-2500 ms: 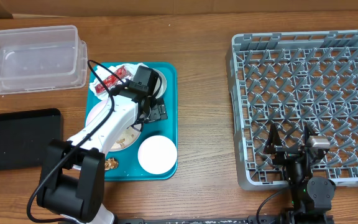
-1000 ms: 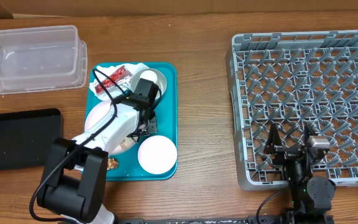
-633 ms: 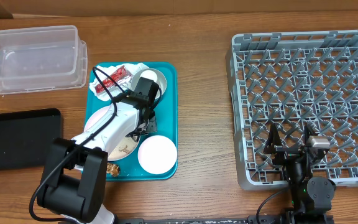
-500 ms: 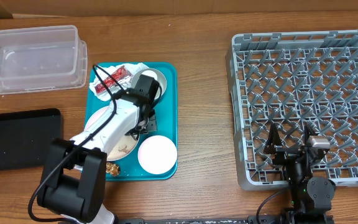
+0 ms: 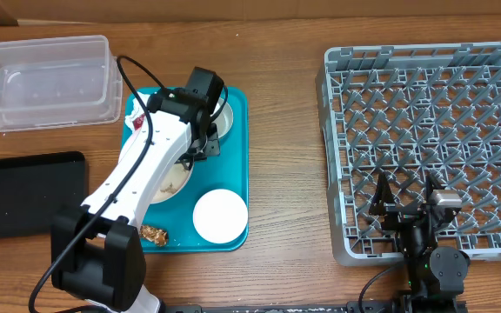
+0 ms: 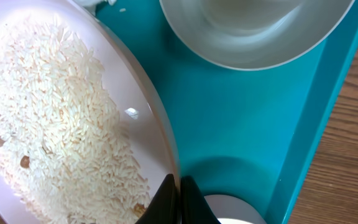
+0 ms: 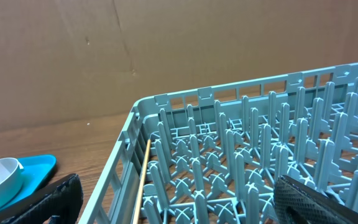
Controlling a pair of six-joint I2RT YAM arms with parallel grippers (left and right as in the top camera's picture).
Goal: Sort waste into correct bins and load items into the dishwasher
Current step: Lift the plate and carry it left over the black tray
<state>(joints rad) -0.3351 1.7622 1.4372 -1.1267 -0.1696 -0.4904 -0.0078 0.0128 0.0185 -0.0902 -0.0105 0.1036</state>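
Advanced toward the tray's (image 5: 233, 174) far edge, left gripper (image 6: 179, 186) clamps the plate (image 6: 145, 118) rim, tub (image 5: 42, 41) beyond at the tabletop's far-left corner; right gripper (image 5: 404, 178) gapes.

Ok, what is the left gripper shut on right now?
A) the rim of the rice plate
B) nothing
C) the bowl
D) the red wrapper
A: the left wrist view shows the left gripper pinched on the rim of the plate, beside the rice.

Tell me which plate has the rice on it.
The larger plate, holding the rice, its rim pinched by the left gripper; the smaller plate beside it looks clean.
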